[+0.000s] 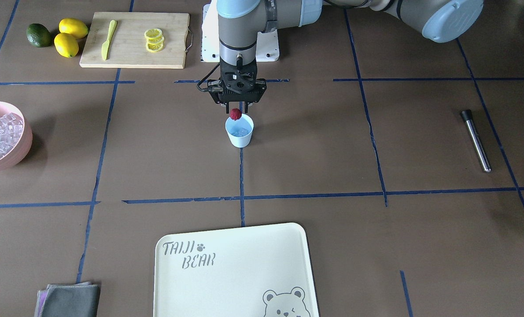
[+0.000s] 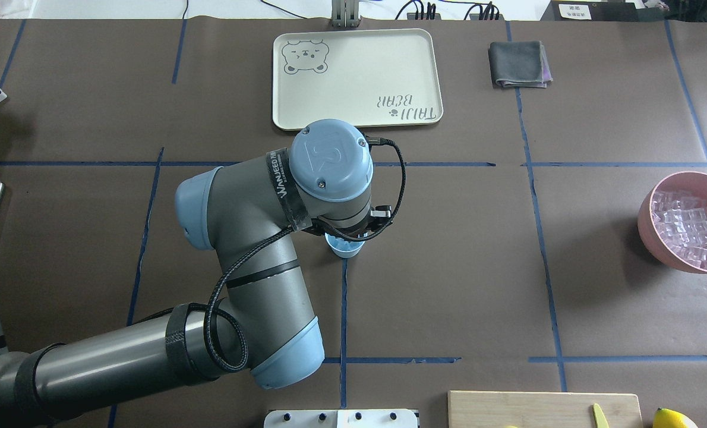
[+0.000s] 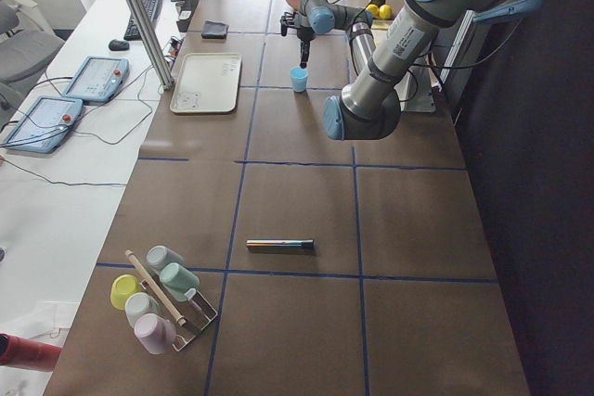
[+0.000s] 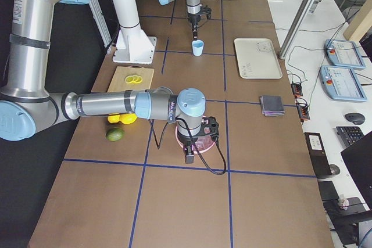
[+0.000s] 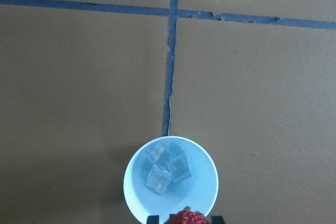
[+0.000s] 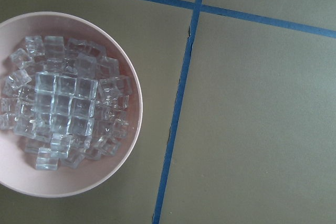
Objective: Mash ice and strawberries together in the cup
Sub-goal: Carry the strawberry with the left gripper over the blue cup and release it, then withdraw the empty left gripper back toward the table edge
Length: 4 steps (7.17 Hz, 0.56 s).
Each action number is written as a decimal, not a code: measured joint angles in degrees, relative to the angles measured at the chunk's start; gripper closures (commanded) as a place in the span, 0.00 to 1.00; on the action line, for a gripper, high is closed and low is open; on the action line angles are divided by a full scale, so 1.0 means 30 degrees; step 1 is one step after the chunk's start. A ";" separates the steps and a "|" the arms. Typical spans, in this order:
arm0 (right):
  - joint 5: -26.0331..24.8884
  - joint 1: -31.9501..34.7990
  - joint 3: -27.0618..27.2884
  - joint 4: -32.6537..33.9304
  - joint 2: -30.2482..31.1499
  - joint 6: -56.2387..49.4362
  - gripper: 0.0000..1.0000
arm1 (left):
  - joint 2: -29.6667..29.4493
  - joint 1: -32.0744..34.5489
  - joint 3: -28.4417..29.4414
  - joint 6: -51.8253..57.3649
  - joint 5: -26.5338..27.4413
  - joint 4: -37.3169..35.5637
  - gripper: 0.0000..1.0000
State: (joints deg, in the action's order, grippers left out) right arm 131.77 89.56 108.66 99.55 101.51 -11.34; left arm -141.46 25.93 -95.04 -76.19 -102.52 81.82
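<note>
Three ice cubes (image 5: 167, 167) lie at the bottom of the cup (image 1: 239, 131), touching one another. They are clear and glassy, with softened edges.

Cup: light blue inside, paler outside, tapered, no handle. It stands upright on a blue tape line near the table's centre.

Left gripper (image 1: 238, 108) points straight down, its fingers opening to let go of the strawberry (image 1: 235, 114). The berry is small, red and bumpy-skinned, much narrower than the cup's mouth. It is just above the rim on the robot's side, not centred over the opening in the wrist view.

Handling, judged:
- Berry is light and soft. The fingers are letting it go; a hard squeeze would likely crush it.
- Ice is hard and slick, likely to skate from under a pestle tip.
- Cup looks light and narrow-based, so it may slide or tip when pressed. Best held round the outer wall, below the rim.

Right gripper (image 4: 189, 156) hangs beside the pink bowl (image 6: 84, 182) of ice; cannot tell whether it is spread or closed. Steel muddler (image 1: 476, 140) lies untouched, well apart from the cup.
</note>
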 measured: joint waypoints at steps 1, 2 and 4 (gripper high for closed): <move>0.0013 0.0000 0.0001 -0.0005 0.0000 0.0000 0.00 | -0.0016 0.0003 -0.0009 -0.0020 0.0130 0.0001 0.00; 0.0019 0.0000 0.0002 0.0001 0.0000 0.0000 0.00 | -0.0011 0.0055 -0.0063 0.0038 0.0187 -0.0018 0.00; 0.0022 0.0000 0.0000 0.0008 0.0000 0.0000 0.00 | 0.0125 0.0699 -0.0415 0.1169 -0.0085 -0.0889 0.00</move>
State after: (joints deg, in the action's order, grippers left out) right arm 131.83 89.56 108.66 99.58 101.51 -11.34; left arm -141.08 28.03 -96.28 -72.68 -102.77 79.16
